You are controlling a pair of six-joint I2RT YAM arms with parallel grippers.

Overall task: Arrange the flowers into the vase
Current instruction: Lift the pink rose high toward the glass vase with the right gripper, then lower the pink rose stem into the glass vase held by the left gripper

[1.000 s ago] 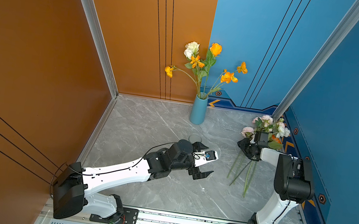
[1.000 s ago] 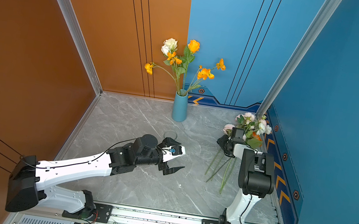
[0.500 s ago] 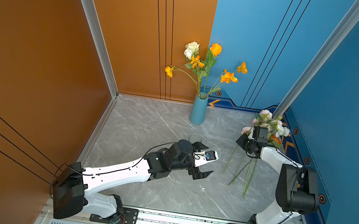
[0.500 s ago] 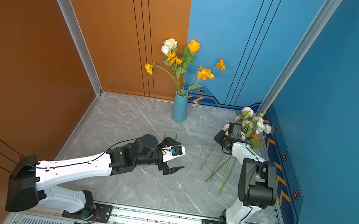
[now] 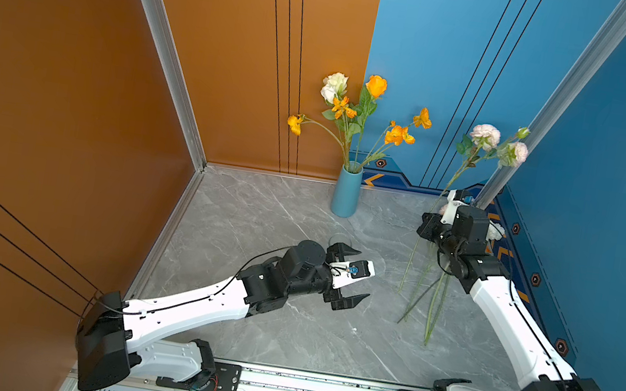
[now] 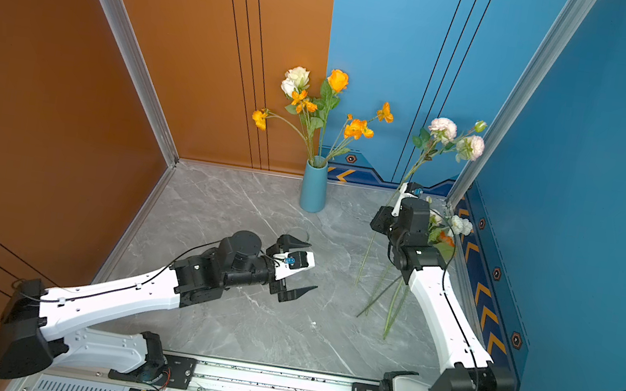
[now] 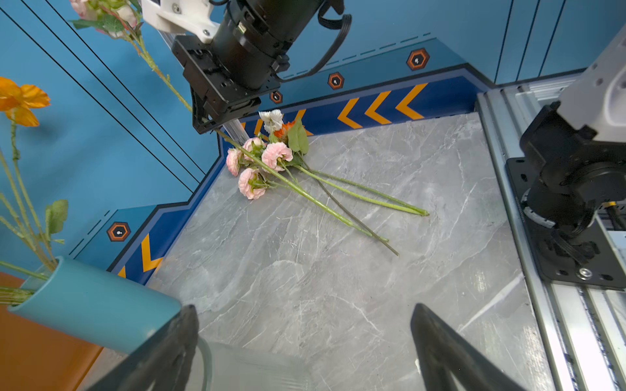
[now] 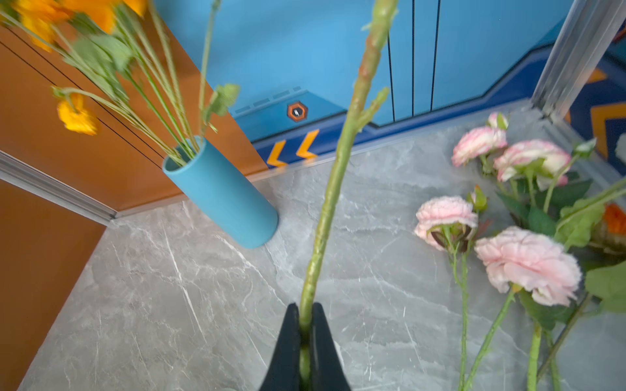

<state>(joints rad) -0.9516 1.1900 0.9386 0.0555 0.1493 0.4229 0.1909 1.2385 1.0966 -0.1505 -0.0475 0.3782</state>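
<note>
right fingers (image 8: 288, 342) clenched on the stem of one pink flower (image 8: 338, 162), gripping partway along it; its blooms (image 5: 486, 135) stick up against the blue wall (image 5: 429, 54), well above the table (image 5: 280, 208), and the lower stem slants down toward the table, can't tell if the tip touches. left fingers (image 5: 350, 299) spread wide, holding nothing, hovering high over mid table and pointing toward the right arm (image 5: 504, 313); same wide gap shows in the left wrist view. vase (image 5: 346, 193) is teal, upright at the back of the table by the seam of the orange and blue walls, well apart from both arms; it already carries orange and white flowers (image 5: 355, 123) fanning out of its mouth. loose flowers (image 7: 267, 162) lie flat on the table by the right wall: pink heads, a white one, an orange one and a leaf bunched near the back right corner, stems running toward the front rail (image 5: 316, 390). right arm sits over that pile and partly hides the heads in both top views
</note>
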